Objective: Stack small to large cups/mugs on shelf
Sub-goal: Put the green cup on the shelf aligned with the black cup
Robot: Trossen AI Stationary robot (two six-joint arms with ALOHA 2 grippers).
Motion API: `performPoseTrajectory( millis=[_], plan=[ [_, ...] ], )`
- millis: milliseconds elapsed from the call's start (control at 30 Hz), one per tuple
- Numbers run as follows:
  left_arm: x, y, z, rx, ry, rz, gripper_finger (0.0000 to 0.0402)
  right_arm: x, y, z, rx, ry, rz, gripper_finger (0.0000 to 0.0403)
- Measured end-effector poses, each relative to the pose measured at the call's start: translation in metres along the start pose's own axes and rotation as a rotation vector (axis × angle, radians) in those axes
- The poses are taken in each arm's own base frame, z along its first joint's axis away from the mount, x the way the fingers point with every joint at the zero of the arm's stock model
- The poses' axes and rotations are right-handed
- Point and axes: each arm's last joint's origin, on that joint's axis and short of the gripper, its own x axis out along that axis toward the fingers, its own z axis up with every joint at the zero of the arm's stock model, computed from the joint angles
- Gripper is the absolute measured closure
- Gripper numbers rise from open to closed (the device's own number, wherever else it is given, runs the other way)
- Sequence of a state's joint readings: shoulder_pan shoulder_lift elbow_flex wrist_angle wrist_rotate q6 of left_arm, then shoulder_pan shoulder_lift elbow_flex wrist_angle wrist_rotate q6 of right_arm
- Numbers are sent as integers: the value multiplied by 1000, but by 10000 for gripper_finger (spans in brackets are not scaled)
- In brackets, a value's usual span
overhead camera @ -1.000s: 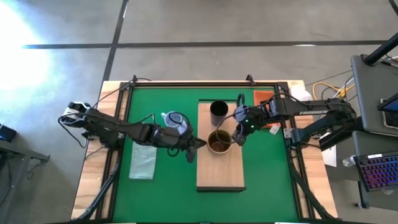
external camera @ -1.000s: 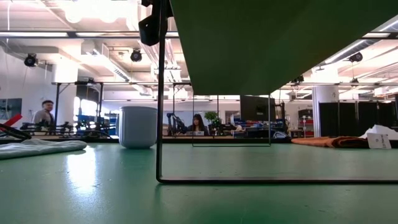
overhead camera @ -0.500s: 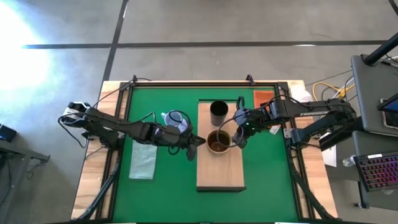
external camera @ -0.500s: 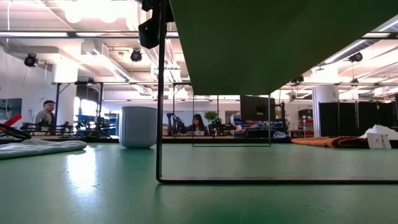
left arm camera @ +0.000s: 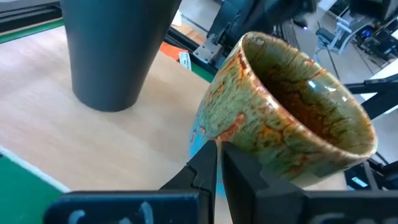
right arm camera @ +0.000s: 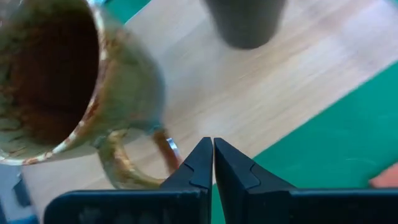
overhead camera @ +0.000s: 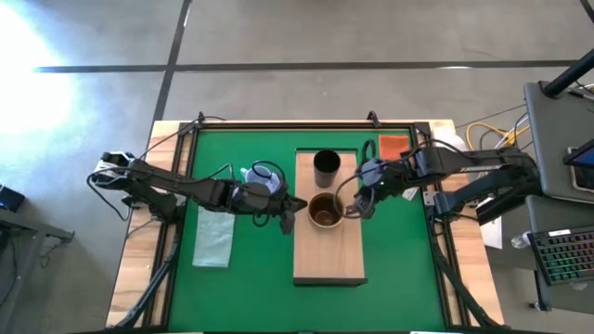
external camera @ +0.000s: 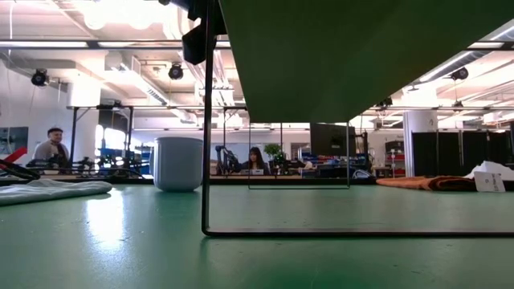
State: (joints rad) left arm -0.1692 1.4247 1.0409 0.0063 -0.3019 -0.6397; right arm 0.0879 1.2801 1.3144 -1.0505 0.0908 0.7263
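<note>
The brown-olive mug (overhead camera: 325, 211) stands on the light-wood shelf (overhead camera: 329, 255), its handle (right arm camera: 134, 168) toward the table's right. The black tumbler (overhead camera: 326, 167) stands on the shelf just beyond it. The pale blue-white mug (overhead camera: 263, 176) stands on the green mat left of the shelf. My left gripper (overhead camera: 293, 206) is shut at the brown mug's left side. My right gripper (overhead camera: 356, 208) is shut just right of the mug's handle. My left gripper's shut fingertips (left arm camera: 211, 155) are held high at the brown mug's left side (left arm camera: 224, 134), coming from the table's left; I cannot tell whether they touch. My right gripper's shut fingertips (right arm camera: 202, 155) stand beside the handle's lower root (right arm camera: 169, 149); I cannot tell whether they touch.
A pale green cloth (overhead camera: 213, 239) lies on the mat at the left, and an orange-red cloth (overhead camera: 394, 146) at the far right. The low view shows the shelf's black wire leg (external camera: 207, 128) and people in the room behind.
My right gripper has risen a little. My left gripper has shifted slightly toward the table's far side. The brown mug stands where it was.
</note>
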Motion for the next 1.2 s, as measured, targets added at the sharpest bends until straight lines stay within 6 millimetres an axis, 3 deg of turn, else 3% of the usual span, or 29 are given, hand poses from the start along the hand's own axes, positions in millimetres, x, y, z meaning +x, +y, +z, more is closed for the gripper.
performPoseTrajectory(
  millis=[400,1200],
  plan=[
    [-4,-1,2,-16,16,-27,393,-26,-13,-6,46,-95,-41,394],
    [-3,2,3,24,17,-18,393,-26,-13,-6,46,-106,-57,394]
  ],
)
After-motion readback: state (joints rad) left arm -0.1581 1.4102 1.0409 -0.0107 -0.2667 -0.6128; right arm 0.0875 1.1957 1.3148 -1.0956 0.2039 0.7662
